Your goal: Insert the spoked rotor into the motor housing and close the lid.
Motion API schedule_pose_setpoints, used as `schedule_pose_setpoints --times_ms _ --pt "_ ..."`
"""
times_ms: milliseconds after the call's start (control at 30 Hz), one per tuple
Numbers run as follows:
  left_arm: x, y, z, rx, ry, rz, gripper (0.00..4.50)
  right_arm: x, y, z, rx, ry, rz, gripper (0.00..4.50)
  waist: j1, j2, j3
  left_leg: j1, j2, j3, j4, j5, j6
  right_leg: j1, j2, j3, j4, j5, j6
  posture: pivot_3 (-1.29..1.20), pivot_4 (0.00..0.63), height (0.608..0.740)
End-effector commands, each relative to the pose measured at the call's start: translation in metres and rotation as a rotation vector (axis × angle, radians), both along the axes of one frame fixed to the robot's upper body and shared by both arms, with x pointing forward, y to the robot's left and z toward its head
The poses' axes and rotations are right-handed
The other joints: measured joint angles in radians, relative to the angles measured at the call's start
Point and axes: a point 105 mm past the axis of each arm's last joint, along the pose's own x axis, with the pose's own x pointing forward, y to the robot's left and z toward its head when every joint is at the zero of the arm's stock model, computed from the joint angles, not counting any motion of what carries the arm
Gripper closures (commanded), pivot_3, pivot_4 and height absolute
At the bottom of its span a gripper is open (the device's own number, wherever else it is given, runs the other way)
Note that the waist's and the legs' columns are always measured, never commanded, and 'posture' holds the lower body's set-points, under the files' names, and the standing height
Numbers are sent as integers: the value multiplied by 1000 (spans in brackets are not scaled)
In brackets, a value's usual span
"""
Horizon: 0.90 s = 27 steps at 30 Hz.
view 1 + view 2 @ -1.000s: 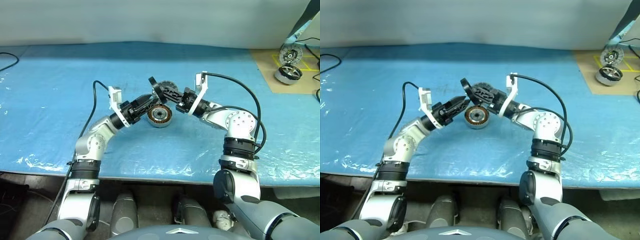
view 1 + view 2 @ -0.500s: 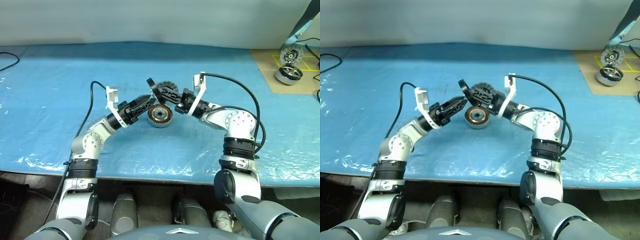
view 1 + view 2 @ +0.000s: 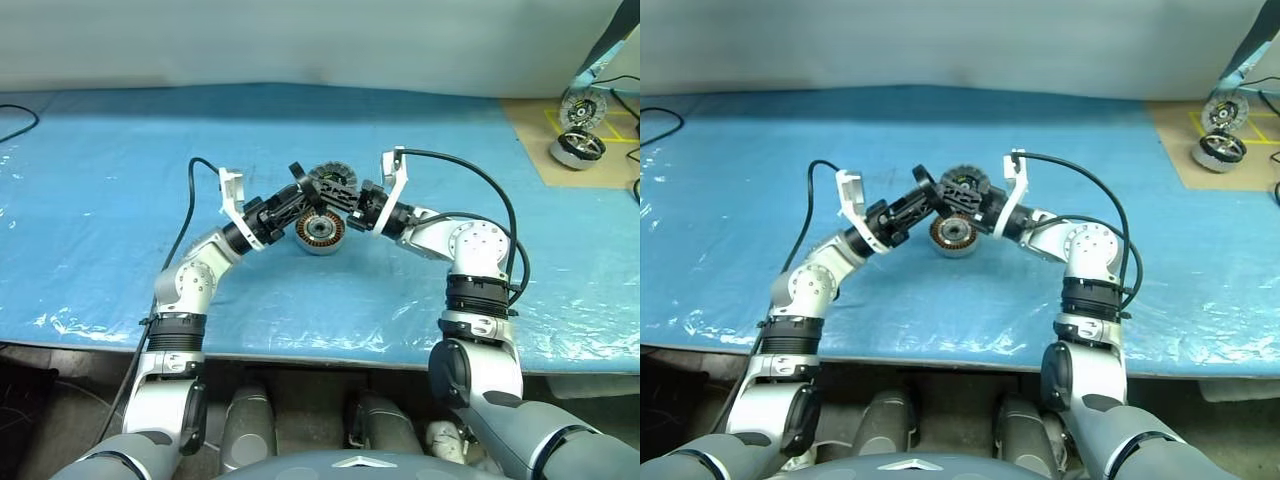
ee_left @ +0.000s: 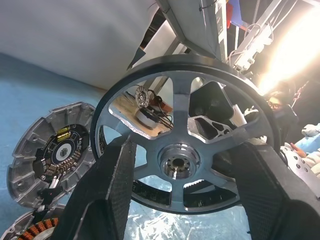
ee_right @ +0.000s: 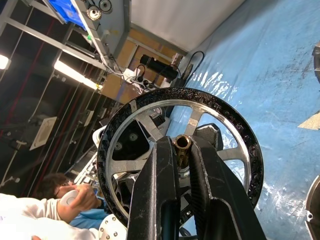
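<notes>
Both claws crowd above motor housing (image 3: 320,231), lid (image 3: 333,177) just behind, open mat (image 3: 100,200) around

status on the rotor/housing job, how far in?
Done: the spoked rotor is off the table, the right end effector shut on its hub pin. In hand: the left end effector is at the rotor's spoked face, fingers open. Left: the rotor is not yet in the motor housing, which sits open on the blue table; the lid lies beside it.

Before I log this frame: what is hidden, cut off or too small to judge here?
- Head views: spoked dark rotor is edge-on between the claws.
- Left wrist view: ribbed grey lid partly behind the rotor; copper-wound housing cut by the edge.
- Right wrist view: rotor hub masked by right claw fingers.
</notes>
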Motion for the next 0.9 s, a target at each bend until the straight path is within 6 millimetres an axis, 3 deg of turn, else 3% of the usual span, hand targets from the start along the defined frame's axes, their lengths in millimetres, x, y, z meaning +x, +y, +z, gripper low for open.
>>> schedule_pose_setpoints --times_ms 33,133,267,367,700,833,900 --pt "-2 -10 12 5 -68 -25 1920 -4 11 8 11 -24 47 4500 0 0 0 0 0 0 0 0 0 0 0 0 0 0 0 0 150 740" --pt "1 -9 7 31 -50 -4 2549 -4 10 8 12 -23 44 4500 0 0 0 0 0 0 0 0 0 0 0 0 0 0 0 0 150 740" --pt "-3 -7 5 32 -43 -25 2549 -3 10 8 13 -22 41 4500 0 0 0 0 0 0 0 0 0 0 0 0 0 0 0 0 150 740" --pt "-1 -5 5 45 -49 -6 2925 -3 10 8 14 -23 41 4500 0 0 0 0 0 0 0 0 0 0 0 0 0 0 0 0 150 740" --pt "1 -4 10 39 -59 6 2925 0 13 6 -48 -67 10 4500 0 0 0 0 0 0 0 0 0 0 0 0 0 0 0 0 150 740" --pt "5 -4 11 39 -62 27 2925 -1 13 14 -30 -150 -15 4500 0 0 0 0 0 0 0 0 0 0 0 0 0 0 0 0 150 740" --pt "7 -5 11 39 -65 39 2933 -1 12 17 -18 -173 -22 3788 0 0 0 0 0 0 0 0 0 0 0 0 0 0 0 0 150 740"
